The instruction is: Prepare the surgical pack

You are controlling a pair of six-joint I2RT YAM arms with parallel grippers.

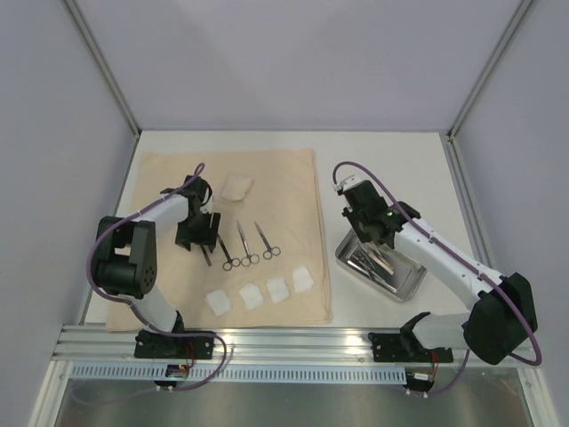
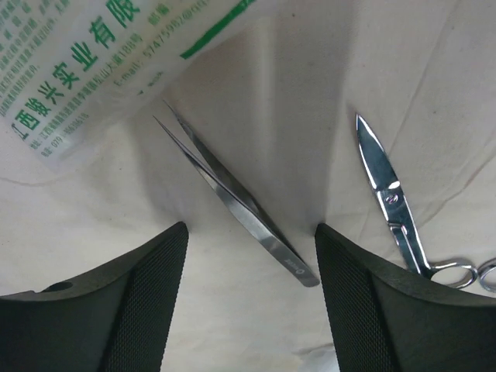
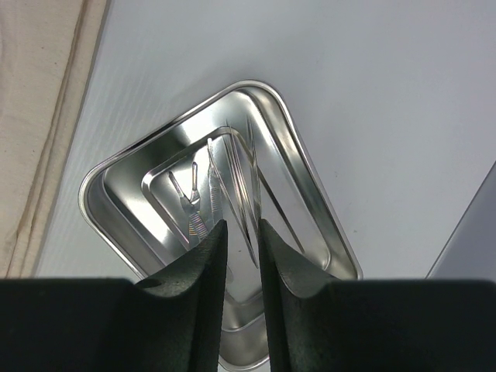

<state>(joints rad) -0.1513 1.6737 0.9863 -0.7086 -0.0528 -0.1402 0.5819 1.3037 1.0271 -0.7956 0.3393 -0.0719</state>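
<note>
While hovering low over the beige cloth sheet (image 1: 284, 178), holds the left gripper (image 1: 201, 242) wide open, one black finger (image 2: 147, 302) on either side of a pair of tweezers (image 2: 232, 201), closing on them but holding nothing yet, with the blunt end of the tweezers just beside the finger on the right of the wrist view. Has those tweezers lying flat on the cloth, fine points aimed toward a white printed packet (image 2: 85, 54) bearing green and black lettering. Shows scissors (image 2: 391, 205) just beside on the same cloth, blades closed and aimed the same way, finger rings partly hidden behind the black finger. Counts, from above, three such scissors in a row to the right of the left gripper, handles toward the arms, and four white gauze squares (image 1: 252, 295) in a line along the near part of the sheet, rising toward the right. Finds the steel tray (image 1: 407, 283) off the cloth, on the white table (image 1: 400, 178) just beside the sheet's right edge and turned cornerwise. Holds the right gripper (image 1: 384, 258) well above that tray, fingers (image 3: 194, 287) drawn close with only a narrow slit between. Shows slim steel instruments (image 3: 244, 178) in the tray bottom running toward that slit, doubled by reflections in the polished metal; not gripped by the fingertips but merely lying beneath.
</note>
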